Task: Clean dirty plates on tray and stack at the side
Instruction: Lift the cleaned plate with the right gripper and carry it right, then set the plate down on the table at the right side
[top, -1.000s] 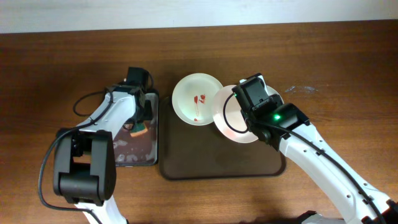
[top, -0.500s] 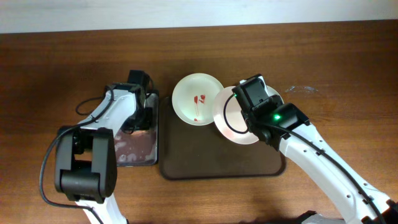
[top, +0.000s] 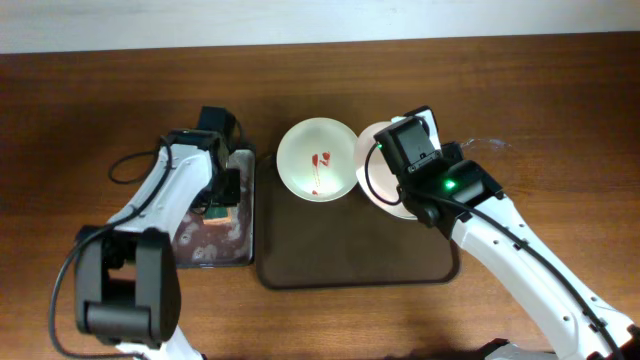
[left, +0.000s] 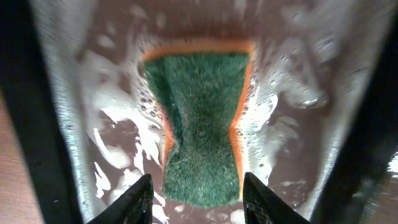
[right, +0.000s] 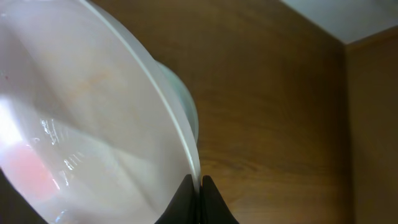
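Because the right gripper (right: 198, 182) pinches only the thin rim of the tilted plate (top: 378, 172) at the tray's (top: 330, 268) 1 o'clock, it could slip, while the left gripper (left: 198, 186), jaws apart, straddles the sponge (left: 202, 124) unclamped.

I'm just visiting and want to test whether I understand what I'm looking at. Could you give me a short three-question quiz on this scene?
1. True or false: the right gripper is pinching the rim of a plate.
2. What lies between the left gripper fingers in the soapy tray? A) a fork B) a green sponge C) a cup
3. Fill in: the other plate on the dark tray carries ____ stains.

Key: 1. True. 2. B; the fingers sit on either side of it, spread apart. 3. Red.
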